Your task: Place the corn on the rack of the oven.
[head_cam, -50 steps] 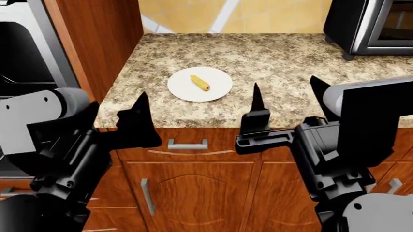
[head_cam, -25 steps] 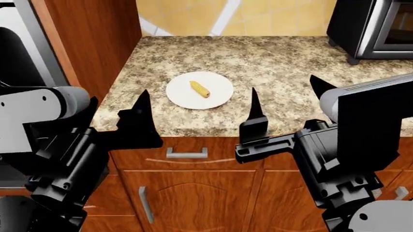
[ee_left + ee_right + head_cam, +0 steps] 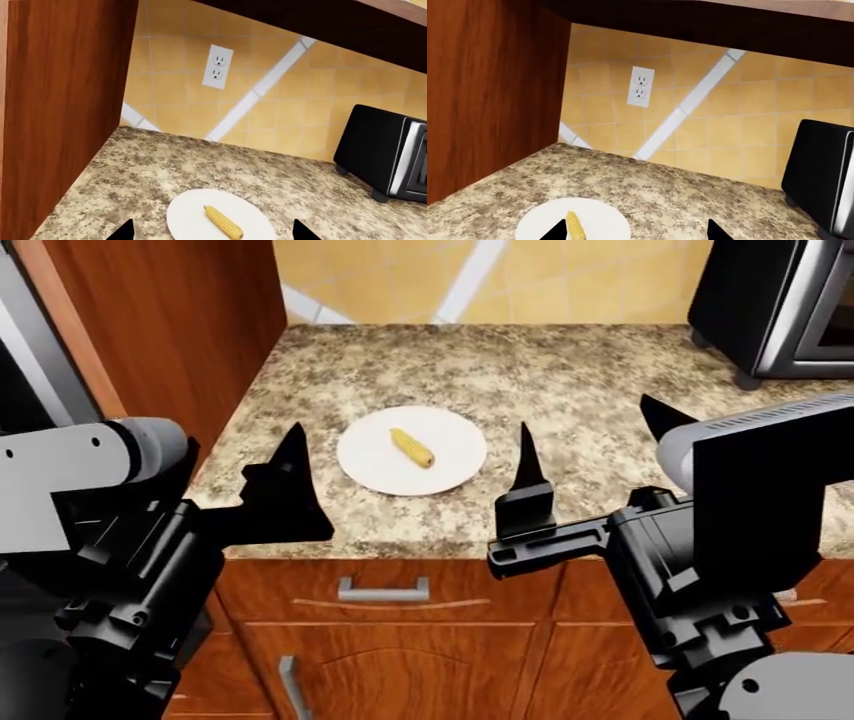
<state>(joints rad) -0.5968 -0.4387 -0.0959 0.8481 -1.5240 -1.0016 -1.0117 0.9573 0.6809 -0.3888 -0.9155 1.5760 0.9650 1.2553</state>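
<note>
The corn (image 3: 412, 448) is a small yellow cob lying on a white plate (image 3: 374, 468) on the speckled counter. My left gripper (image 3: 243, 442) is open and empty, in front of the counter's edge and left of the plate. My right gripper (image 3: 587, 420) is open and empty, to the right of the plate. In the left wrist view the corn (image 3: 223, 222) lies between the open fingertips (image 3: 123, 231), farther off. In the right wrist view the corn (image 3: 575, 226) sits by one fingertip (image 3: 556, 232). Only a sliver of the oven's frame (image 3: 24, 350) shows at the far left. The rack is out of view.
A tall wooden cabinet side (image 3: 174, 330) stands between the counter and the oven. A black-and-silver countertop oven (image 3: 787, 300) sits at the back right. Drawers and cupboard doors with metal handles (image 3: 382, 591) are below the counter. A wall outlet (image 3: 217, 66) is on the tiled backsplash.
The head view has shifted: the counter, plate and corn sit lower in the picture and the oven has slid almost out at the left. Both grippers stay open and empty.
</note>
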